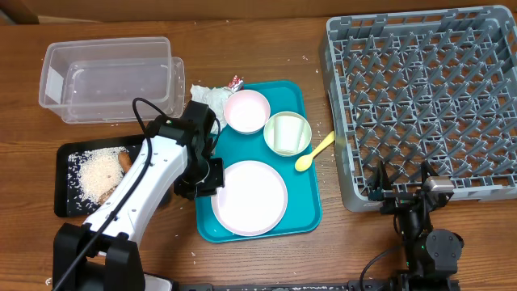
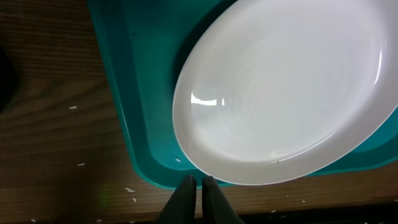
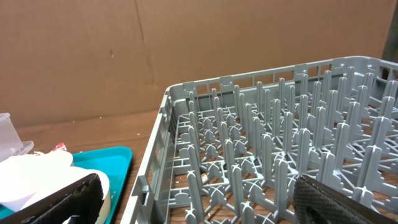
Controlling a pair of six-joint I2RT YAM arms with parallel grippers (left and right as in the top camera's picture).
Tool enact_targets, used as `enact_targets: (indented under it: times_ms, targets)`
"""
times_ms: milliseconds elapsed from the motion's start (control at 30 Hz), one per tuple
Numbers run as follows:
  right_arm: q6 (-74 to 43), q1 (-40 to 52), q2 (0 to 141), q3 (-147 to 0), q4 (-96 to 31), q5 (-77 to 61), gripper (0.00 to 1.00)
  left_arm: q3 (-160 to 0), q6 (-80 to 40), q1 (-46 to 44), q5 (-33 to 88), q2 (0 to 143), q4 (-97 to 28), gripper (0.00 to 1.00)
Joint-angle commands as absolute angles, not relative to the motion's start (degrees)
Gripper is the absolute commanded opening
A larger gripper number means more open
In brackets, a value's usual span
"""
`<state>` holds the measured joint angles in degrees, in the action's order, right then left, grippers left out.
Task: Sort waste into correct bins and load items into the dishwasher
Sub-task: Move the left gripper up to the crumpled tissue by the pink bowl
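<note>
Hovering at the rim of the large white plate [image 2: 286,87], which lies flat in the teal tray [image 2: 134,93], my left jaws are pressed together, empty. It looks stiff, glossy, slippery and breakable, so I'd pinch its raised rim. My right jaws stand spread beside the dish rack [image 1: 420,97].

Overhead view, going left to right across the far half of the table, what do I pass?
Clear tub → crumpled napkin → pink dish → green cup → yellow spoon → grey dish rack.
</note>
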<state>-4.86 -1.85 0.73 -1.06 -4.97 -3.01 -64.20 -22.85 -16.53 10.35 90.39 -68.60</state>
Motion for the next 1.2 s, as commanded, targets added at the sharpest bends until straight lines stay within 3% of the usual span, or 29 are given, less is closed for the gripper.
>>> enact_targets:
  times_ms: [0,67,167,233,267,400,433,500,667,733,867,933,1033,1167]
  targets:
    - [-4.7,-1.9,0.2,-0.5,-4.6,-3.1,1.0,-65.0,-23.4,-16.6,10.0,90.7,-68.2,0.04]
    - [-4.7,-1.9,0.2,-0.5,-4.6,-3.1,1.0,-67.0,-23.1,-16.6,10.1,90.7,-67.8,0.05]
    - [-4.7,-1.9,0.2,-0.5,-4.6,-3.1,1.0,-71.4,-22.3,-16.6,10.1,90.7,-66.2,0.17]
    - [-4.7,-1.9,0.2,-0.5,-4.6,-3.1,1.0,-74.3,-21.6,-16.6,10.0,90.7,-63.4,0.48]
    - [-4.7,-1.9,0.2,-0.5,-4.6,-3.1,1.0,-75.6,-21.7,-16.6,10.0,90.7,-61.4,0.56]
    - [-4.7,-1.9,0.2,-0.5,-4.6,-3.1,1.0,-78.6,-25.2,-16.6,11.1,90.7,-50.7,0.61]
    - [-4.7,-1.9,0.2,-0.5,-4.6,-3.1,1.0,-78.6,-26.2,-16.6,12.5,90.7,-47.4,0.68]
    - [-4.7,-1.9,0.2,-0.5,-4.6,-3.1,1.0,-78.6,-27.5,-16.9,16.9,90.7,-41.2,1.0]
    - [-4.7,-1.9,0.2,-0.5,-4.6,-3.1,1.0,-78.6,-27.5,-17.5,20.4,90.9,-35.7,1.0]
    - [-4.7,-1.9,0.2,-0.5,-4.6,-3.1,1.0,-78.8,-29.3,-17.6,20.4,91.2,-35.6,0.91]
    - [-4.7,-1.9,0.2,-0.5,-4.6,-3.1,1.0,-82.0,-32.1,-17.2,20.2,94.3,-42.4,0.86]
    - [-4.7,-1.9,0.2,-0.5,-4.6,-3.1,1.0,-85.6,-31.3,-17.2,18.7,97.6,-48.8,0.89]
    - [-4.7,-1.9,0.2,-0.5,-4.6,-3.1,1.0,-92.0,-29.0,-17.3,15.8,103.7,-58.1,1.0]
    - [-4.7,-1.9,0.2,-0.5,-4.6,-3.1,1.0,-97.4,-30.4,-17.3,13.3,110.5,-62.6,1.0]
